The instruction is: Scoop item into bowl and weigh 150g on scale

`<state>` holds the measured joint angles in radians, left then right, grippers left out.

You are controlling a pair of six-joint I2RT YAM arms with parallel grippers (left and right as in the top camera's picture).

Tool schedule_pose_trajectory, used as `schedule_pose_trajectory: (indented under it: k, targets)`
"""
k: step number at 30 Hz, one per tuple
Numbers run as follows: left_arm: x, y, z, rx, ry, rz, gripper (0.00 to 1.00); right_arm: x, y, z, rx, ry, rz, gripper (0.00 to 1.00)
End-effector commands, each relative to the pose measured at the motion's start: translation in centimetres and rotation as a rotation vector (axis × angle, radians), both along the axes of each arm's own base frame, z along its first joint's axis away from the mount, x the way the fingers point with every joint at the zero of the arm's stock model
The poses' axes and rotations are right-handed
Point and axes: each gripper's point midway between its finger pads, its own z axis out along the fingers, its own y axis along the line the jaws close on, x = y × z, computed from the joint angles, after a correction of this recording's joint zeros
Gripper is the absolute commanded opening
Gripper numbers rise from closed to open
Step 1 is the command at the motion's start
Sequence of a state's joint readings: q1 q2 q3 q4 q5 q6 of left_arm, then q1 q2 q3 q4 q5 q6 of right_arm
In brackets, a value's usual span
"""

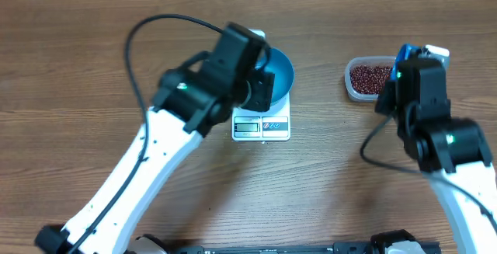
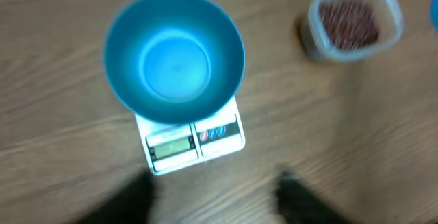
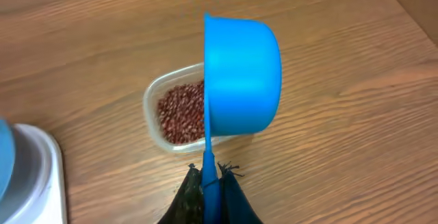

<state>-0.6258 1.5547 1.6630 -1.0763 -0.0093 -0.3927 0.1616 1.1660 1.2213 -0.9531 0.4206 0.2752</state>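
The blue bowl (image 2: 174, 56) stands empty on the white scale (image 2: 195, 142), whose display faces the table's front. From overhead, my left gripper (image 1: 260, 87) hovers over the bowl (image 1: 281, 71) and scale (image 1: 261, 127). In the left wrist view the left gripper (image 2: 217, 184) is open, its blurred fingers apart with bare wood between them. The red-brown beans (image 3: 179, 111) lie in a clear tub (image 1: 369, 78) to the right. My right gripper (image 3: 212, 172) is shut on the handle of a blue scoop (image 3: 243, 73), turned on its side just above the tub.
The wooden table runs wide around the scale and tub. In the right wrist view the scale's corner (image 3: 37, 176) shows at the left edge. The right arm (image 1: 446, 137) stands beside the tub, and the left arm (image 1: 155, 161) crosses the table's left half.
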Motion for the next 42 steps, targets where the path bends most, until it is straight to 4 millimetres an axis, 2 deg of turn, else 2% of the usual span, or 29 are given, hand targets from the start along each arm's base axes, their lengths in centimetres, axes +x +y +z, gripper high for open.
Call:
schedule_pose_trajectory:
  k: [1, 4, 7, 10, 15, 20, 27, 34, 42]
  targets:
    - [-0.6, -1.1, -5.4, 0.072, 0.11, -0.011, 0.04, 1.9, -0.7, 2.9, 0.006, -0.059, 0.012, 0.03]
    - [-1.0, -2.1, -8.9, 0.123, 0.157, -0.016, 0.04, 3.0, -1.3, 3.1, 0.053, -0.076, 0.013, 0.03]
    - [-0.9, -2.0, -11.6, 0.222, 0.144, 0.028, 0.04, 3.7, -1.9, 2.8, 0.114, -0.084, 0.027, 0.03]
    - [-1.0, -1.6, -13.7, 0.301, 0.137, 0.03, 0.04, 4.1, -2.9, 3.0, 0.161, -0.105, 0.025, 0.03]
    - [-1.6, -1.6, -17.2, 0.338, 0.143, -0.049, 0.04, 4.5, -2.8, 3.4, 0.154, -0.121, 0.079, 0.03]
    - [-1.5, -1.9, -18.8, 0.348, 0.107, -0.132, 0.04, 4.8, -2.7, 3.5, 0.154, -0.127, 0.084, 0.03]
    - [-0.6, -2.6, -19.5, 0.361, 0.039, -0.229, 0.04, 4.9, -2.8, 3.6, 0.153, -0.135, 0.085, 0.03]
    - [-0.4, -1.8, -22.7, 0.454, 0.073, -0.273, 0.04, 4.9, -2.8, 3.6, 0.152, -0.135, 0.085, 0.03]
    - [0.7, -1.8, -22.6, 0.416, 0.061, -0.252, 0.04, 4.9, -2.8, 3.6, 0.152, -0.135, 0.085, 0.03]
